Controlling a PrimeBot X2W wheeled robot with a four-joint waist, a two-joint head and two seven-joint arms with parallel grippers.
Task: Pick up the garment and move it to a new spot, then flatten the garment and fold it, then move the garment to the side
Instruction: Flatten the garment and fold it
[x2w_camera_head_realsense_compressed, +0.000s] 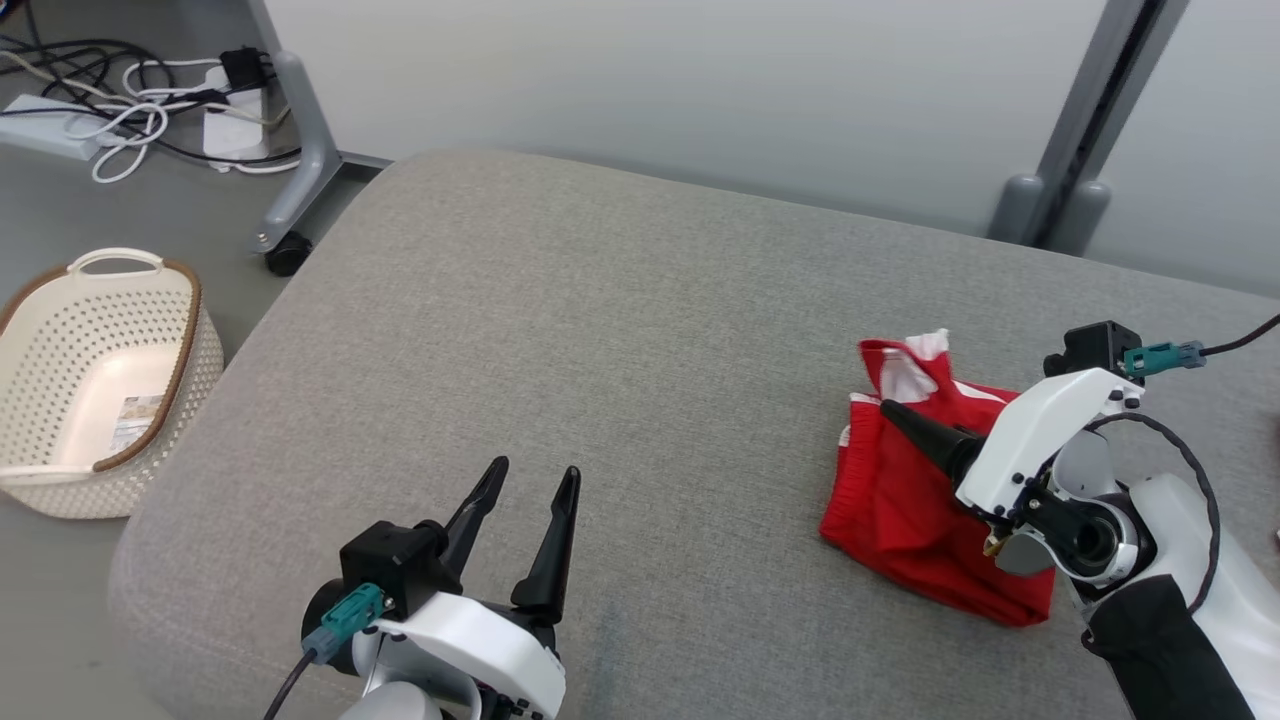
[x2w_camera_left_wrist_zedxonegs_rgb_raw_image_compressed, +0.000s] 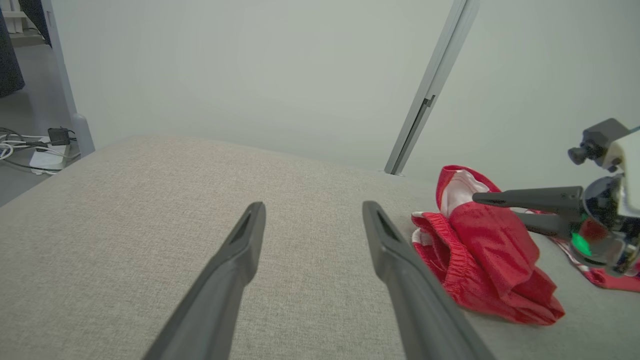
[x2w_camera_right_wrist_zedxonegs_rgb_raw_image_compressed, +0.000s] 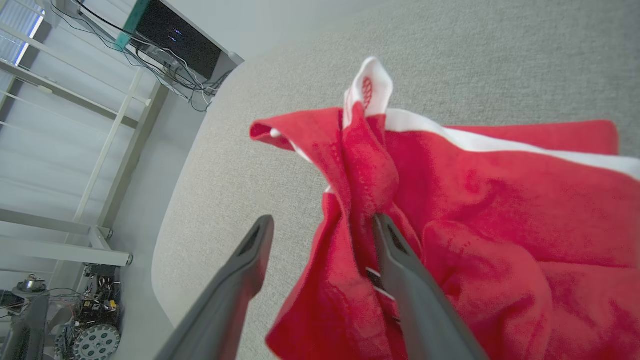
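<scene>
The garment (x2w_camera_head_realsense_compressed: 900, 510) is red with white trim and lies crumpled at the right of the grey cushion (x2w_camera_head_realsense_compressed: 600, 350). My right gripper (x2w_camera_head_realsense_compressed: 900, 420) hovers over its top fold, open. In the right wrist view the garment (x2w_camera_right_wrist_zedxonegs_rgb_raw_image_compressed: 500, 200) bunches up against one finger (x2w_camera_right_wrist_zedxonegs_rgb_raw_image_compressed: 400, 270) of the right gripper (x2w_camera_right_wrist_zedxonegs_rgb_raw_image_compressed: 322, 220); the other finger is off the cloth. My left gripper (x2w_camera_head_realsense_compressed: 535, 468) stands open at the cushion's near edge, well left of the garment, with nothing between its fingers. In the left wrist view, the left gripper (x2w_camera_left_wrist_zedxonegs_rgb_raw_image_compressed: 314, 205) points across bare cushion, with the garment (x2w_camera_left_wrist_zedxonegs_rgb_raw_image_compressed: 490, 250) and the right gripper (x2w_camera_left_wrist_zedxonegs_rgb_raw_image_compressed: 495, 206) at the right.
A cream perforated basket (x2w_camera_head_realsense_compressed: 100, 380) stands on the floor at the left. Cables and a power strip (x2w_camera_head_realsense_compressed: 150, 110) lie at the far left beside a grey frame leg with a caster (x2w_camera_head_realsense_compressed: 300, 150). A grey post (x2w_camera_head_realsense_compressed: 1080, 130) rises behind the cushion at the right.
</scene>
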